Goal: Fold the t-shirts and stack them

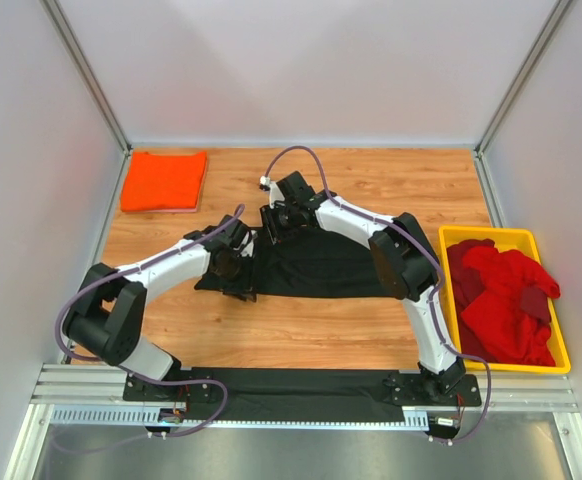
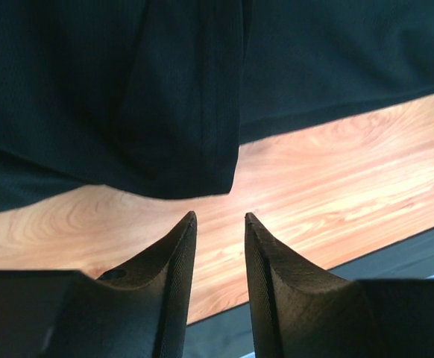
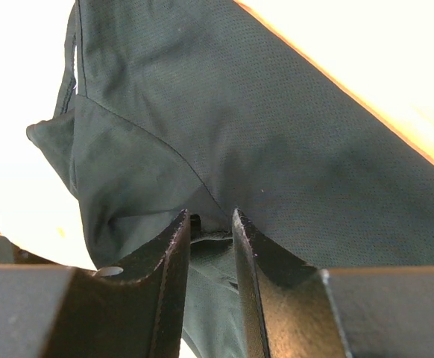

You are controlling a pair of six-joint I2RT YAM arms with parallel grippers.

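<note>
The black t-shirt (image 1: 321, 265) lies spread across the middle of the wooden table. My left gripper (image 1: 233, 268) is at its left end. In the left wrist view the left gripper (image 2: 219, 216) is open and empty, and the shirt's edge (image 2: 127, 89) lies just ahead of the tips. My right gripper (image 1: 274, 225) is at the shirt's far edge, left of the middle. In the right wrist view the right gripper (image 3: 210, 215) has its jaws slightly apart, with a fold of the black cloth (image 3: 239, 112) between them. The orange t-shirt (image 1: 164, 180) lies folded at the back left. Red t-shirts (image 1: 501, 300) are heaped on the right.
The red shirts fill a yellow plastic tray (image 1: 486, 236) at the table's right edge. White walls close in the table on three sides. A black strip (image 1: 291, 385) runs along the near edge between the arm bases.
</note>
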